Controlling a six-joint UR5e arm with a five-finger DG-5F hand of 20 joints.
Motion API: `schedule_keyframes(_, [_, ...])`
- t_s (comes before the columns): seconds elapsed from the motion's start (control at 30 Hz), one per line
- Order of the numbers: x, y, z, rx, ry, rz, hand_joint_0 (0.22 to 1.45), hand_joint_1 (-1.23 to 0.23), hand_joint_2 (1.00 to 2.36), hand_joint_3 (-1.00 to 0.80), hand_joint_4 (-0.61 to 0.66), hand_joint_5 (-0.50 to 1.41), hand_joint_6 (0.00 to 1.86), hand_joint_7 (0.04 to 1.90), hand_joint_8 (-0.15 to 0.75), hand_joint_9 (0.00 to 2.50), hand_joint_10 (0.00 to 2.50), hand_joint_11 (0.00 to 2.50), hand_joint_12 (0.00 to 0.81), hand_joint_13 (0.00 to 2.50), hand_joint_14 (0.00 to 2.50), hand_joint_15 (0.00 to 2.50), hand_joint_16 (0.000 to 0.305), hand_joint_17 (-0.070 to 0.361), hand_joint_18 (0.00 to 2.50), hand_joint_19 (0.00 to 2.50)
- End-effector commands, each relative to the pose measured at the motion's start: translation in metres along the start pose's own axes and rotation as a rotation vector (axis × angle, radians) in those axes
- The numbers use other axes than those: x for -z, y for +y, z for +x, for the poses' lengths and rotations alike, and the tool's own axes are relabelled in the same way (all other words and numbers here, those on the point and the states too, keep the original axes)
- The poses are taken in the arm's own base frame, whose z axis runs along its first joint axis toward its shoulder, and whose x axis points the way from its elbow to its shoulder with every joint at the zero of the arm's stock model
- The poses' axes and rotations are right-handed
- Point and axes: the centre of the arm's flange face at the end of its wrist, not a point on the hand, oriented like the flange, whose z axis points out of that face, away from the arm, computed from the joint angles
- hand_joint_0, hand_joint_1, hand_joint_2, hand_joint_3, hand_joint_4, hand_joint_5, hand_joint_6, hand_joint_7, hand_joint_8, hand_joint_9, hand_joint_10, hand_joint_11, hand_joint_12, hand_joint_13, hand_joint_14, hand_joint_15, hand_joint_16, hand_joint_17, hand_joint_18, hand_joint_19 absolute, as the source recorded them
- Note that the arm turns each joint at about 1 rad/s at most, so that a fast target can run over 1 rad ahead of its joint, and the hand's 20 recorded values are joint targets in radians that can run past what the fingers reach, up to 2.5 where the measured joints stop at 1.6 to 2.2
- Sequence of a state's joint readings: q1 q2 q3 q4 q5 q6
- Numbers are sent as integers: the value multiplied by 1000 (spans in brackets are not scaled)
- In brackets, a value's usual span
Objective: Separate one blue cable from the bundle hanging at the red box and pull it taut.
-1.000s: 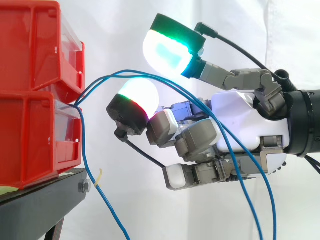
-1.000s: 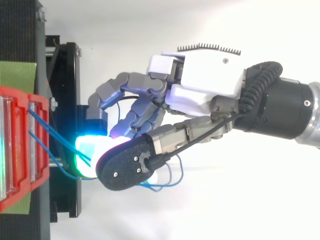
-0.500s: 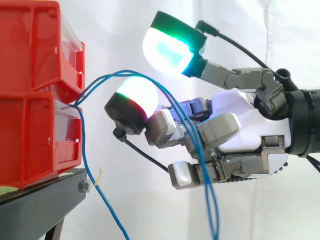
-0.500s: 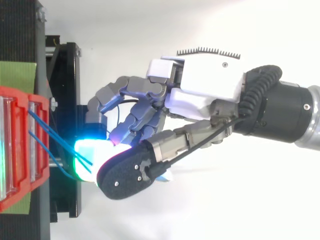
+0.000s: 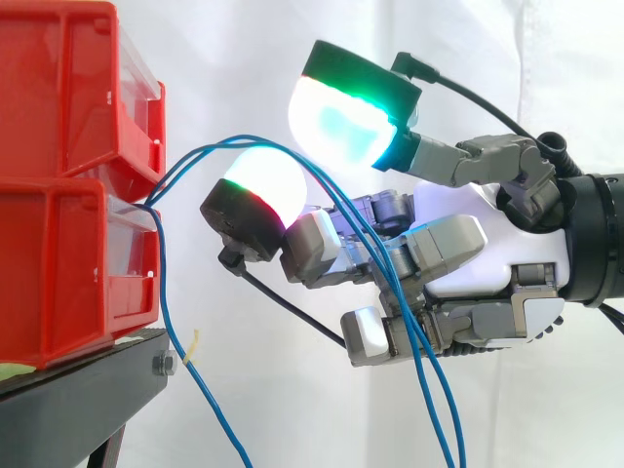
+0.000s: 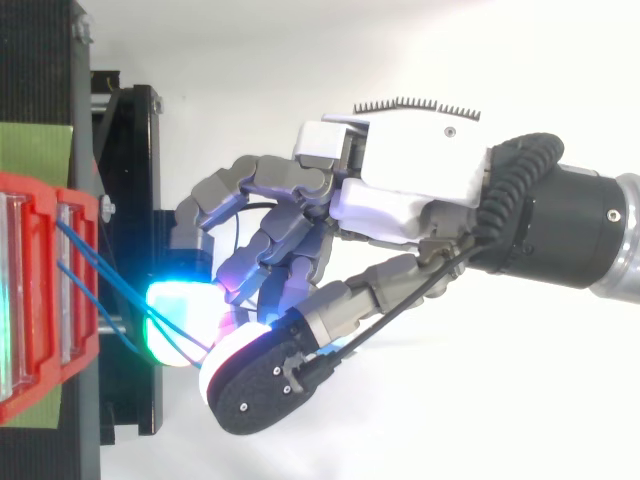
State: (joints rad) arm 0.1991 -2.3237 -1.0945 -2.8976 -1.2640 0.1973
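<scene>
Cables [image 5: 164, 292], blue, draped across hand [image 5: 487, 244] beside red bins [image 5: 58, 253]; grip cannot be told

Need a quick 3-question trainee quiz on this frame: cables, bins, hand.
1. True or false: the blue cables run straight and taut from the red bins to the hand.
2. The red bins rest on: A) a black stand, B) a wooden shelf, C) the floor.
3. In the side view, how many blue cables hang down in front of the hand?
Key: 1 false, they arch up, then hang; 2 A; 3 two.
</scene>
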Motion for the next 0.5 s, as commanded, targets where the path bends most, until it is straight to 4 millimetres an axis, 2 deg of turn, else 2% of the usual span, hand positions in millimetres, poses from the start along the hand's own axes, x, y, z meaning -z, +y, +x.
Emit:
schedule_keyframes(0.0, [0,0,-1,0,-1,1,752,-889,1000,-500,195,-238,919,825,352,947,9,1121,299,1537,95,1515,51,115,1008,741])
schedule_keyframes(0.23, [0,0,0,-1,0,0,792,-815,1017,-290,182,-243,908,797,347,958,8,1126,291,1494,259,1419,50,112,980,793])
schedule_keyframes(0.37, [0,0,0,-2,0,0,827,-804,1010,-384,186,-241,906,772,347,971,8,1137,291,1476,310,1400,50,111,969,812])
schedule_keyframes(0.47, [0,-1,0,-2,0,1,817,-834,1005,-453,202,-230,896,799,348,999,9,1161,295,1508,225,1445,50,112,992,784])
